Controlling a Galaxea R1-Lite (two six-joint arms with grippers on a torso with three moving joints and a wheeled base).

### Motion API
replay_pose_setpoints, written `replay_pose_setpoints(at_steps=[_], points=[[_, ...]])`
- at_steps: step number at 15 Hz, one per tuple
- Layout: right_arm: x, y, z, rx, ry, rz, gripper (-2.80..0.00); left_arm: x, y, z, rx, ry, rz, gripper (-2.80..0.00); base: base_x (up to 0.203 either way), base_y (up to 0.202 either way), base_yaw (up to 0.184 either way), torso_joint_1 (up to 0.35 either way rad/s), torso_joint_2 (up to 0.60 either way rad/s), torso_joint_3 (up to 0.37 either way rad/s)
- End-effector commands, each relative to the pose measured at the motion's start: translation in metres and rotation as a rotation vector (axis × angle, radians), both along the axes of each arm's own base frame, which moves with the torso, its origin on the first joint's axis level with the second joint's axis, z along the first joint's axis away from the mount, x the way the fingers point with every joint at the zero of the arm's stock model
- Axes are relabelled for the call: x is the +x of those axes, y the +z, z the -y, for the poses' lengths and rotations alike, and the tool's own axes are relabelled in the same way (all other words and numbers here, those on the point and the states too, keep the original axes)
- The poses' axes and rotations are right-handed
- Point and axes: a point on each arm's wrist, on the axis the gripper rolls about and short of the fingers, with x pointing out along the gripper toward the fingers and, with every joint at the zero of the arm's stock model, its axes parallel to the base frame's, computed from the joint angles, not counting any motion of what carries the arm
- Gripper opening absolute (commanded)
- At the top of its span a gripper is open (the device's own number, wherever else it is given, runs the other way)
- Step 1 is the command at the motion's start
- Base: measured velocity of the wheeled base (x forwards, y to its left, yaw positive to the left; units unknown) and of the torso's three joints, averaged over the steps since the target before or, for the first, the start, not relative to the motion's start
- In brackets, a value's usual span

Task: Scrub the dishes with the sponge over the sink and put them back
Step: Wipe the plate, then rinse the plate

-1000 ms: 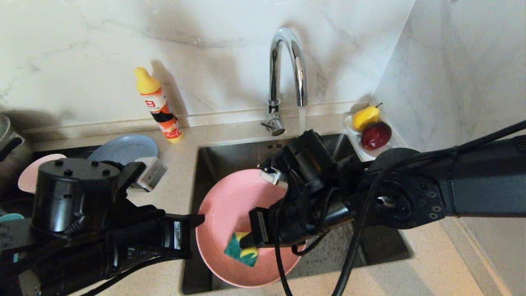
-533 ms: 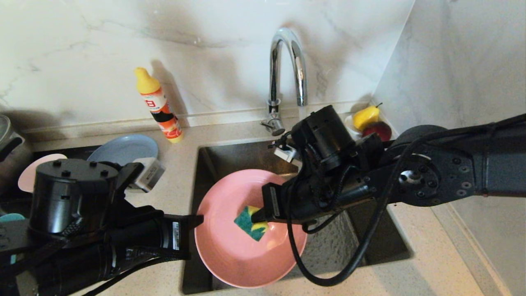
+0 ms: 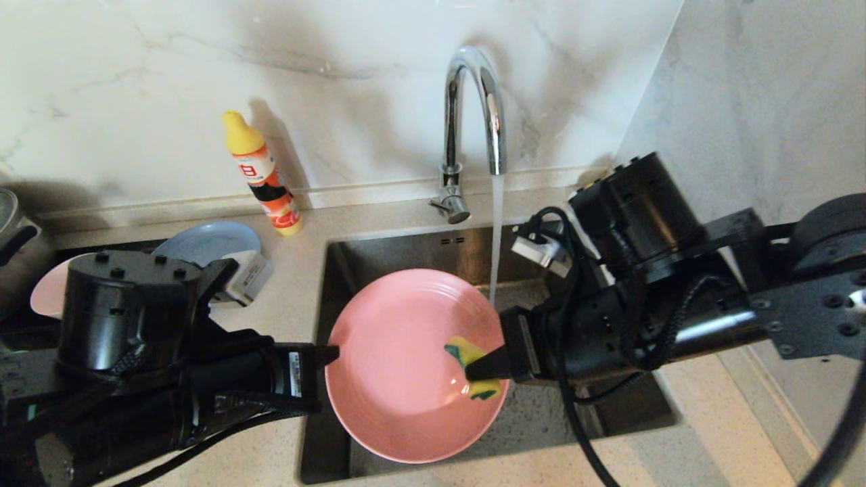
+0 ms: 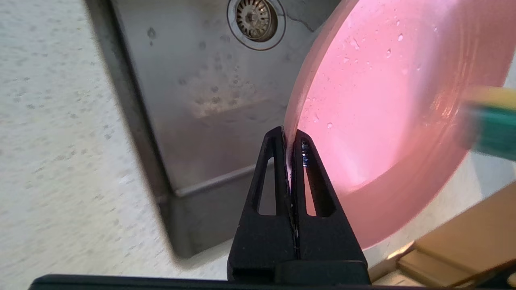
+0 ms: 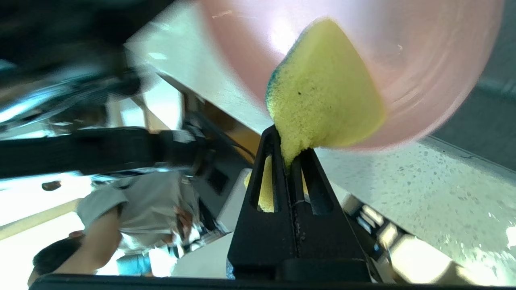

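Note:
The salmon-pink plate hangs tilted over the steel sink. My left gripper is shut on its left rim, and the left wrist view shows the rim pinched between the two fingertips. My right gripper is shut on the yellow and green sponge. The sponge is held above the inside of the plate near its right edge. In the right wrist view the yellow foam bulges out of the gripper above the plate.
The faucet runs a thin stream of water into the sink just behind the plate. The drain strainer lies on the basin floor. A detergent bottle, the blue-grey plate and a pale pink dish stand on the left counter.
My right gripper has swept the sponge across the plate from its lower middle to its right edge, and the right arm has swung back to the right. The left arm has kept still.

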Motion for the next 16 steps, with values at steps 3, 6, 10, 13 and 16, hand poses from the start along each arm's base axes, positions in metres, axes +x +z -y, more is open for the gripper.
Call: replay_pose_setpoints(at_steps=[3,6,10,13,16], points=[[-0.04,0.069,0.06,0.153,-0.066,0.167,-2.8,0.029,-0.009,0.019,0.011,0.022,-0.077,-2.8,0.0,0.0,0.0,0.0,0.0,0.0],[-0.038,0.085,0.117,0.159,-0.277,0.219,-2.8,0.059,-0.023,0.04,0.027,0.048,-0.161,-2.8,0.0,0.0,0.0,0.0,0.0,0.0],[-0.046,0.078,0.177,0.155,-0.488,0.199,-2.8,0.1,-0.031,0.068,0.034,0.073,-0.194,-2.8,0.0,0.0,0.0,0.0,0.0,0.0],[-0.055,0.065,0.193,0.16,-0.529,0.166,-2.8,0.114,-0.036,0.084,0.025,0.065,-0.199,-2.8,0.0,0.0,0.0,0.0,0.0,0.0],[-0.062,0.056,0.194,0.158,-0.523,0.141,-2.8,0.128,-0.044,0.099,0.024,0.055,-0.197,-2.8,0.0,0.0,0.0,0.0,0.0,0.0]])
